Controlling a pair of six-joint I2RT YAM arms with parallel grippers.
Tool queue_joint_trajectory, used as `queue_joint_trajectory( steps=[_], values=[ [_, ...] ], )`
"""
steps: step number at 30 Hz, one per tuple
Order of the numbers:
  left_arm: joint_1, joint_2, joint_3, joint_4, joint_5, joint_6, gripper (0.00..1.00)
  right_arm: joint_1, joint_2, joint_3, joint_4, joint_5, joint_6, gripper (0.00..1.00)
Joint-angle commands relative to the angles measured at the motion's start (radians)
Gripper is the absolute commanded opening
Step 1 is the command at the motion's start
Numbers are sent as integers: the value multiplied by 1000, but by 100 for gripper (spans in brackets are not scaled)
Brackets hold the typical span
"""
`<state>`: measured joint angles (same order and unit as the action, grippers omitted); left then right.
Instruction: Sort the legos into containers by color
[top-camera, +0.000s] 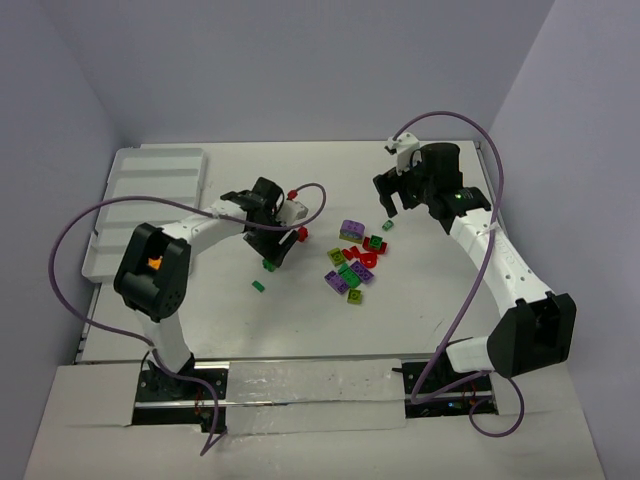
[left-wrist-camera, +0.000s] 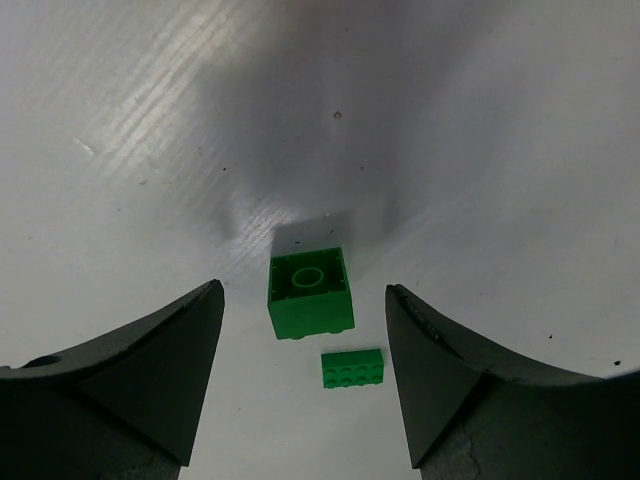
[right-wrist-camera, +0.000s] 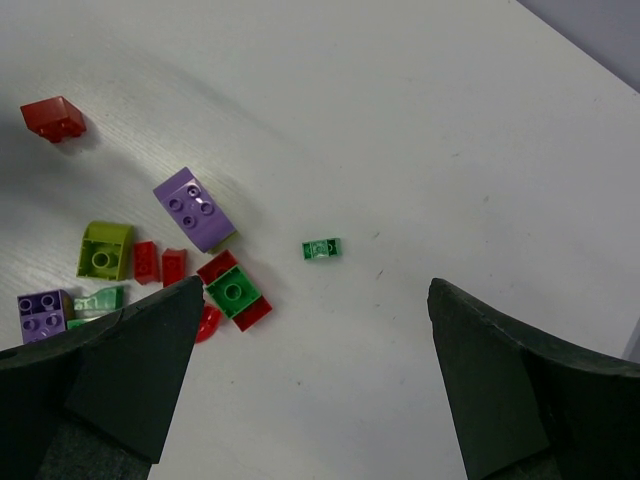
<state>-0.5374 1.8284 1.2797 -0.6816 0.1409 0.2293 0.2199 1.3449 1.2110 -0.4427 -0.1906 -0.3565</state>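
Observation:
My left gripper (top-camera: 271, 250) points down at the table left of the lego pile (top-camera: 352, 262). In its wrist view the left gripper (left-wrist-camera: 303, 295) is open, with a square dark green lego (left-wrist-camera: 310, 292) lying studs-down between the fingers and a gap on each side. A small flat green lego (left-wrist-camera: 352, 368) lies just nearer. My right gripper (top-camera: 395, 210) hangs open and empty, right of the pile. Below the right gripper (right-wrist-camera: 315, 290) lies a tiny green lego (right-wrist-camera: 322, 248). The white tray of containers (top-camera: 150, 200) sits at the far left.
Purple (right-wrist-camera: 193, 208), lime (right-wrist-camera: 105, 249) and red (right-wrist-camera: 53, 117) bricks lie scattered, and a green one (right-wrist-camera: 233, 292) rests on red ones. Two red bricks (top-camera: 293, 193) (top-camera: 300, 234) lie close to my left wrist. Walls enclose the table at the back and sides.

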Motion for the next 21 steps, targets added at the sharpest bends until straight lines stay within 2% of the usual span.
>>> queue_joint_trajectory(
  steps=[1,5,9,15,18,21],
  values=[
    [-29,21,31,-8,-47,-83,75,4,-32,35,-1,16,-16,100],
    [-39,46,27,-1,-71,-104,72,3,-30,36,-2,16,-15,100],
    [-39,71,45,-15,-88,-121,52,4,-26,39,-2,13,-12,100],
    [-35,46,38,-29,-105,-104,34,4,-22,43,-4,13,-13,100],
    [-3,16,57,-44,-119,-72,25,4,-17,51,-6,13,-14,100],
    [111,-11,148,-78,-107,-21,14,4,-13,59,-7,10,-10,100]
  ],
)
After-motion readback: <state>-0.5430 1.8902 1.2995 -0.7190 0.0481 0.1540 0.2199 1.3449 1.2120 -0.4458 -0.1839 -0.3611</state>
